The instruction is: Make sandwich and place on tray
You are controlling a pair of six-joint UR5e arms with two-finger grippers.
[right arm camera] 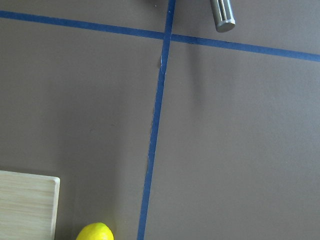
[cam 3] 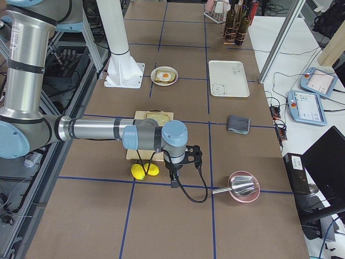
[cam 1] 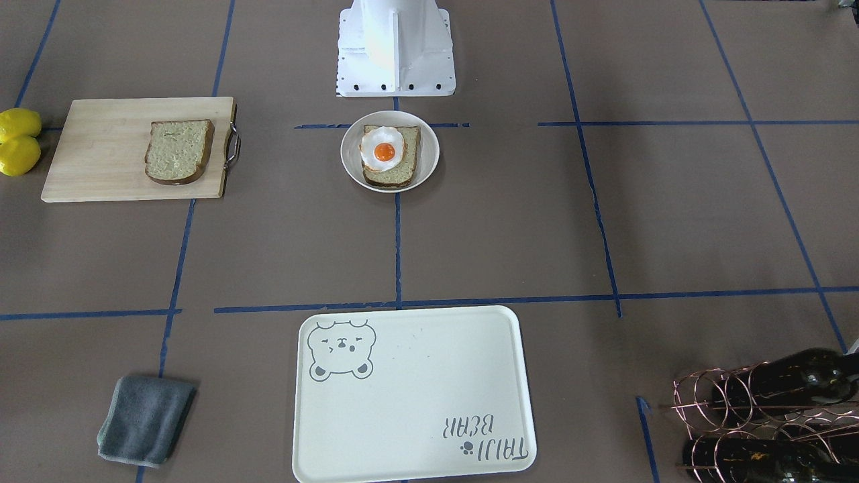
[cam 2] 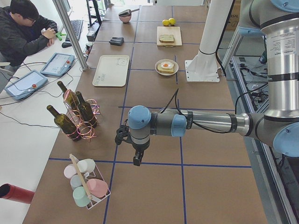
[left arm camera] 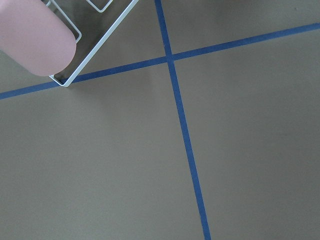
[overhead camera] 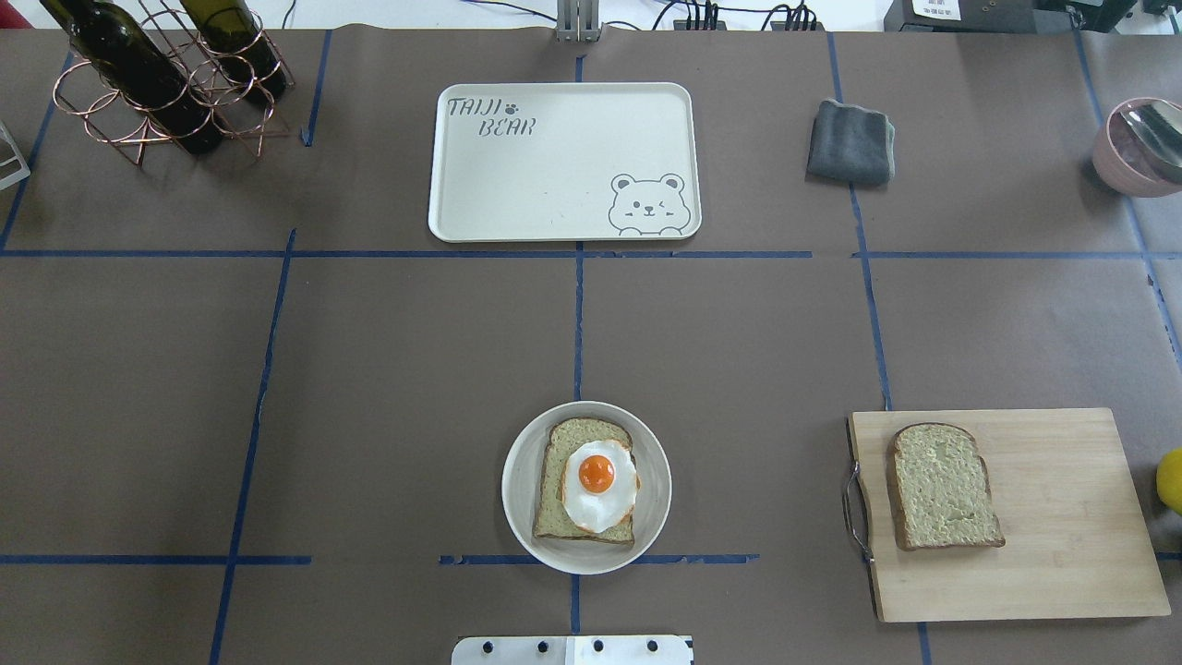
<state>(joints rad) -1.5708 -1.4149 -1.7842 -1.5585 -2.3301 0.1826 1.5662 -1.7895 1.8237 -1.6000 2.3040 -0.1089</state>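
One bread slice [overhead camera: 557,485] lies in a round white dish [overhead camera: 517,480] near the robot's base, with the fried egg [overhead camera: 598,480] on top of it. The second bread slice [overhead camera: 944,487] lies on a wooden cutting board [overhead camera: 1062,536] to the right. The cream bear tray [overhead camera: 563,166] stands empty at the far middle of the table. My left gripper [cam 2: 136,161] hangs over the table's left end, far from the food, and I cannot tell whether it is open or shut. My right gripper [cam 3: 174,183] hangs near two lemons [cam 3: 145,170] at the right end, and I cannot tell its state either.
A copper rack with wine bottles [overhead camera: 157,78] stands far left. A grey cloth [overhead camera: 850,141] lies right of the tray. A pink bowl with a metal ladle [overhead camera: 1140,148] sits far right. A wire rack of pastel cups [cam 2: 86,184] stands by the left gripper.
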